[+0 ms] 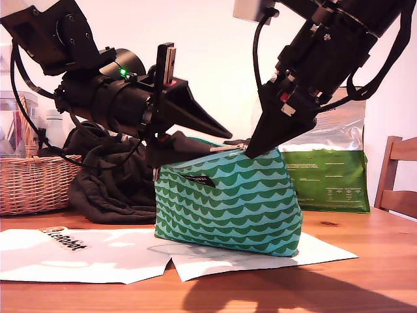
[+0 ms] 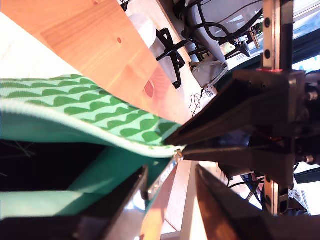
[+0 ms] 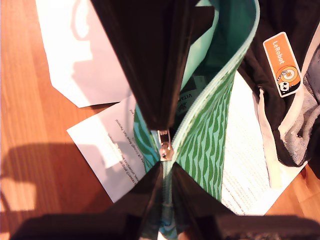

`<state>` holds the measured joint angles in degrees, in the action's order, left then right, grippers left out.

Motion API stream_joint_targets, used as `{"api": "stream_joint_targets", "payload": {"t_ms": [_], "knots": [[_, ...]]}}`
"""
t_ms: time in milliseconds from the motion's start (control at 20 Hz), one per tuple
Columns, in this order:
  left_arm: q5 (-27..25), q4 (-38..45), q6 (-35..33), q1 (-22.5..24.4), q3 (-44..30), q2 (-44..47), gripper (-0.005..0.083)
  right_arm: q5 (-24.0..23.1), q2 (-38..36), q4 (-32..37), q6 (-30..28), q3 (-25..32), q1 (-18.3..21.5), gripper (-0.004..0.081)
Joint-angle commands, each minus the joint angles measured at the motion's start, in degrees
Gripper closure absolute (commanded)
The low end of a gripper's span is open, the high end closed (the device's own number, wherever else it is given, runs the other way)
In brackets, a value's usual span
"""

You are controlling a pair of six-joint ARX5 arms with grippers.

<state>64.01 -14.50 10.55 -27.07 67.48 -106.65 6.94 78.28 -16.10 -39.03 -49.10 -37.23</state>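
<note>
On wooden table (image 1: 365, 280), pouch (image 1: 228, 202), papers (image 1: 85, 254), pale wall (image 1: 215, 39)

The pouch (image 1: 228, 202) has dark green waves on light green (plain green inside). The papers (image 1: 85, 254) are white, the cloth (image 1: 107, 189) black.

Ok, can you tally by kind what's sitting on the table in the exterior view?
Green wave-patterned pouch: 1
White paper sheets: 2
Dark garment: 1
Wicker basket: 1
Green printed bag: 1
Total: 6
</note>
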Motion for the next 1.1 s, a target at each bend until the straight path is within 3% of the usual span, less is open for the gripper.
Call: {"api": "stream_joint_targets", "payload": {"t_ms": [0, 200, 850, 1050], "knots": [[0.3, 0.9, 0.0, 0.0, 0.3, -0.6, 0.0668, 0.2, 0.8, 0.4, 0.0, 0.9, -0.2, 0.0781], [0.3, 1.3, -0.1, 0.0, 0.3, -0.6, 0.0797, 0.2, 0.8, 0.4, 0.0, 0.9, -0.2, 0.0781], [1.6, -1.1, -0.5, 5.2, 0.3, -0.6, 0.0797, -0.1, 0.8, -0.2, 0.0, 0.9, -0.2, 0.0781], [1.6, -2.2, -1.6, 7.3, 0.3, -0.4, 0.0797, -2.1, 0.8, -0.5, 0.0, 0.9, -0.1, 0.0781]]}}
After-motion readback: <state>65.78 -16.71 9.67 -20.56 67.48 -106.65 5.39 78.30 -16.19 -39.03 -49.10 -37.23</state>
